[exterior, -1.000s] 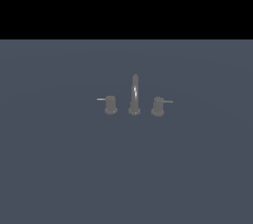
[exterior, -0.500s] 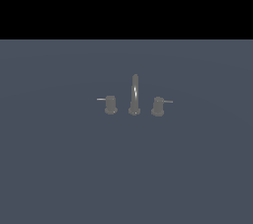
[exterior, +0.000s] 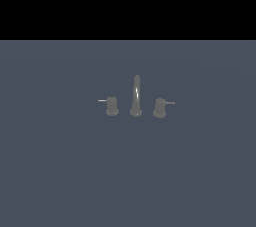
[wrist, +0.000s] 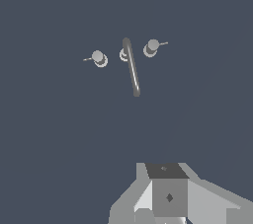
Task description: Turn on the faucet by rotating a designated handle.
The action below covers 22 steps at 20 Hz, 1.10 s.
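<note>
Faucet: dark grey three-piece set on a flat grey surface. Spout: tall, thin, arched, the landmark. Handle: short cylinder on a flared base, just beside the spout on the exterior view's right, rod pointing away from the spout. Second handle: mirror piece on the spout's other side. Gripper: only part of it shows in the wrist view, well apart from the spout; opening and any hold cannot be told.
</note>
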Tool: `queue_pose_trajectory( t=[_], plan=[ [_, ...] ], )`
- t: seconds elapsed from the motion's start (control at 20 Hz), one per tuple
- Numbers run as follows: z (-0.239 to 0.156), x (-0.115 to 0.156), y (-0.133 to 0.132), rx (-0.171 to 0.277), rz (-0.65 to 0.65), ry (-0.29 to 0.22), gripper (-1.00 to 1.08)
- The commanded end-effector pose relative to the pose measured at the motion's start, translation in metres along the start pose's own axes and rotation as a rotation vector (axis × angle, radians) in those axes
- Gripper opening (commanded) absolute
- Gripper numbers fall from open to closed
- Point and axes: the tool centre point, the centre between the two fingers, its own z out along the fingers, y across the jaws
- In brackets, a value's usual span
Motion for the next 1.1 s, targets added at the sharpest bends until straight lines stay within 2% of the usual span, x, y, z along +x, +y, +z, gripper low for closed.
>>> queue_pose_trajectory(
  t=[0.0,0.5,1.05],
  plan=[
    [0.011,0.022,0.0,0.003,0.076,0.001,-1.0],
    [0.068,0.105,0.008,0.014,0.381,0.003,-1.0],
    [0.153,0.183,0.028,0.022,0.717,0.006,-1.0]
  ],
)
